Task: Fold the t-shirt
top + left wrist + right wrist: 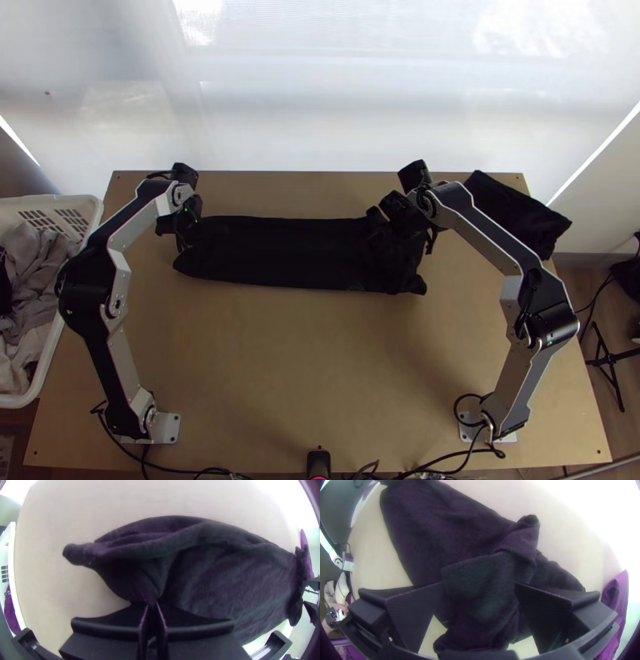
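On the near side, the counter (320, 352) is stretching out in front of the t-shirt (288, 252), and a white basket (44, 364) with clothes is standing beyond the left edge. Farther up, the t-shirt is lying as a long narrow strip, its long axis running from left to right across the far half. Each claw is at its own end: the left claw (152, 605) is keeping its fingers together, pinching the cloth near the left end; the right claw (479, 584) is holding its fingers wide apart over the bunched right end, the cloth lying between and below them. So, in my judgement, the next move is needing the left claw to fold its end over toward the right, and loose layers are perhaps risking to slip out. At the far right, another dark cloth (516, 212) is resting.
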